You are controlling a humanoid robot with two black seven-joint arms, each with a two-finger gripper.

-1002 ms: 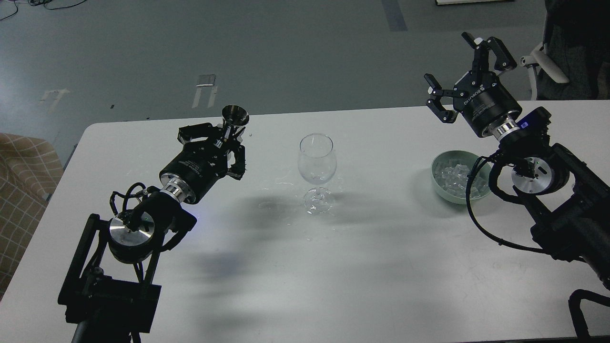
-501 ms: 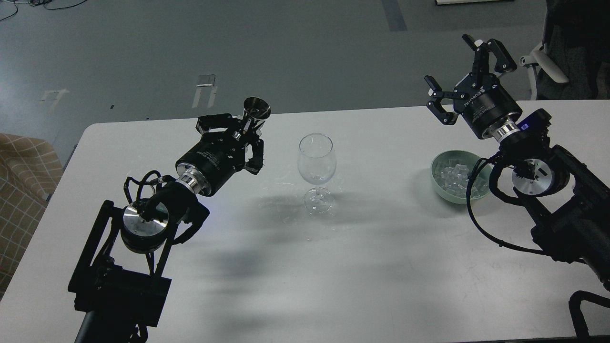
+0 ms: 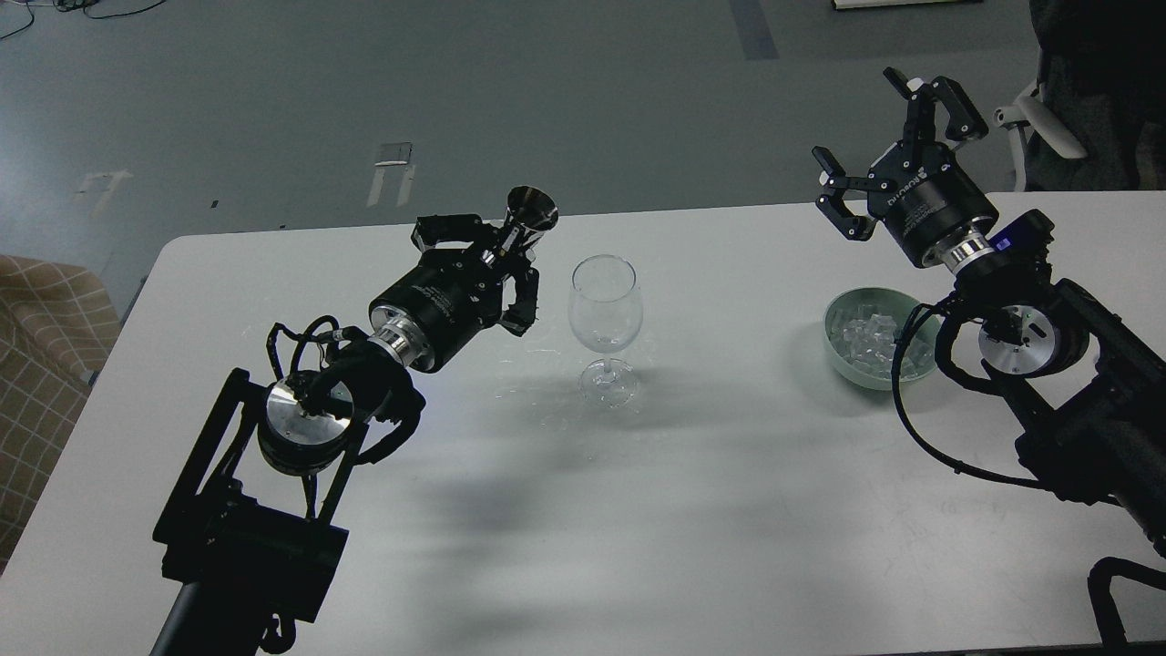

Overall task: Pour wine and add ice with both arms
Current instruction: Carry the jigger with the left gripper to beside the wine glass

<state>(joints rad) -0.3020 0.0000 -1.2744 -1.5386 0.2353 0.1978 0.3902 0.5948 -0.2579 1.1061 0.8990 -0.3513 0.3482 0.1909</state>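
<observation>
A clear stemmed glass (image 3: 606, 319) stands upright near the middle of the white table (image 3: 638, 510); whether any wine sits in its bowl cannot be told, as nothing coloured shows through it. To the right, a pale green bowl (image 3: 843, 351) holds a heap of small clear ice (image 3: 867, 337) cubes — its near side is partly hidden by the right arm's cable and joint.

The left gripper (image 3: 496, 260) is clamped on a steel jigger (image 3: 528, 214), gripping it low so that the upper cone points up and away, its open mouth tilted slightly. The jigger hangs just to the left of the glass rim, close but not touching, and whether it holds liquid cannot be seen.

The right gripper (image 3: 897, 150) hovers above and behind the bowl with its fingers (image 3: 956, 100) spread wide and nothing between them — the ice lies below it, nearer the camera, well apart from the fingertips.
</observation>
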